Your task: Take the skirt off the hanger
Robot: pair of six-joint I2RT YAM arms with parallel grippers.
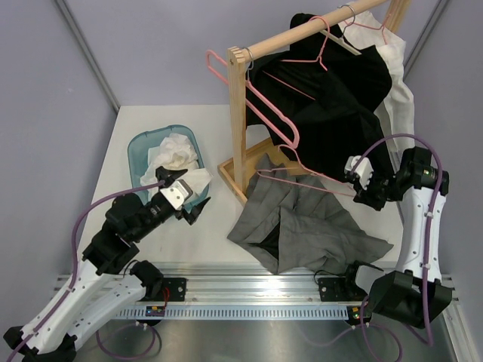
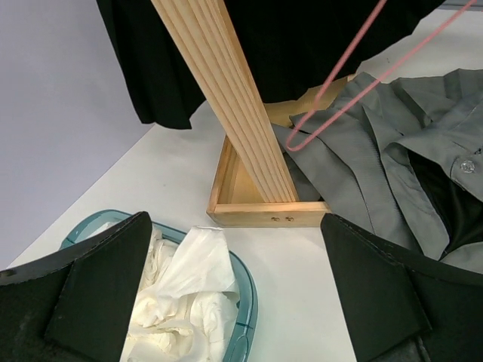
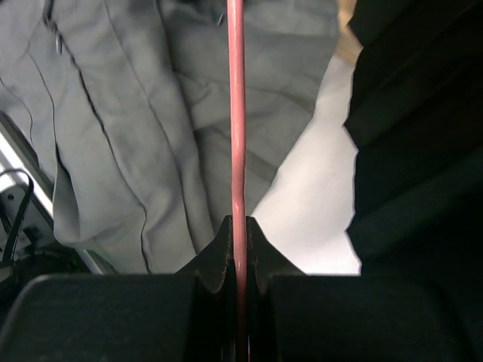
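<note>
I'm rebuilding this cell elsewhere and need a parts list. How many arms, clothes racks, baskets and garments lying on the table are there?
Robot arms: 2 (left arm, right arm)
Clothes racks: 1 (wooden rack)
Baskets: 1 (teal basket)
Garments on the table: 1 (grey skirt)
Total: 5

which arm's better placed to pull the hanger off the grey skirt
Right. The right gripper is shut on the pink hanger, with the grey skirt just beyond it. The left gripper is open by the teal basket, away from both.
</note>
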